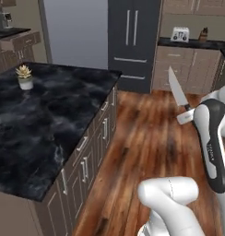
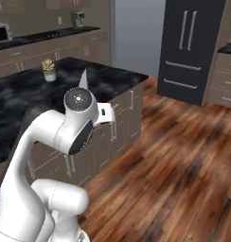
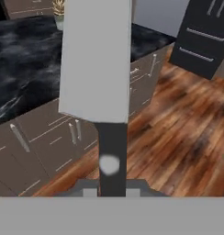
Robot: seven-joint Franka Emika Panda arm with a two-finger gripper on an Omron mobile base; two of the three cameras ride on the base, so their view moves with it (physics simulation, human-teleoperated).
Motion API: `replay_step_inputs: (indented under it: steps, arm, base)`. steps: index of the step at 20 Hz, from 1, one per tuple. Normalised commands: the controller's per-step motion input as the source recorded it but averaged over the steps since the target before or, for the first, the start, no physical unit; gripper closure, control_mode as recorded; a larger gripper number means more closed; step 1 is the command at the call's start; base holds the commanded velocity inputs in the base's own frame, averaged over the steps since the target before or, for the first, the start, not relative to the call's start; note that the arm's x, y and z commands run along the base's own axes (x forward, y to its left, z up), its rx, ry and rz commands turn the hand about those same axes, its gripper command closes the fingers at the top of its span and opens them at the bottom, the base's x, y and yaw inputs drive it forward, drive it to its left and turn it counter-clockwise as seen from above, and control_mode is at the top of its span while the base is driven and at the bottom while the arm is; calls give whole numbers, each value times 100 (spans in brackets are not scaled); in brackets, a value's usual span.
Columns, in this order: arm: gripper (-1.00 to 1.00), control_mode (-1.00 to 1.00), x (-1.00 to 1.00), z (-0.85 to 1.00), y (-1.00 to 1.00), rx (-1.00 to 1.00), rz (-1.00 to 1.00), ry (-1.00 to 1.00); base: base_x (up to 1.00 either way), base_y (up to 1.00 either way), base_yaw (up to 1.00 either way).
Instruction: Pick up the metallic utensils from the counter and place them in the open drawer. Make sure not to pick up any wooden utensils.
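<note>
My gripper is shut on the dark handle of a kitchen knife, held in the air over the wooden floor, right of the island. The silver blade points upward; its tip rises behind my arm in the right base view. The black marble-look counter lies to the left, and what shows of it carries no utensils. The open drawer and the wooden utensils are out of view; the cabinet fronts under the counter all look shut.
A small potted plant stands at the far part of the counter. A dark fridge stands behind, with a toaster on the back counter to its right. Wooden floor stretches between the island and the back cabinets.
</note>
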Motion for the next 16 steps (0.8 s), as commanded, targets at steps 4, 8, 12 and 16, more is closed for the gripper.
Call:
replay_step_inputs:
  steps: [4, 8, 12, 16]
  arm:
    - [100, 100, 0, 0, 0, 0, 0, 0]
    - [100, 100, 0, 0, 0, 0, 0, 0]
    - [100, 100, 0, 0, 0, 0, 0, 0]
    - [100, 100, 0, 0, 0, 0, 0, 0]
  base:
    - [100, 0, -47]
    - [100, 3, -42]
    - [100, 3, -31]
    - [100, 0, -20]
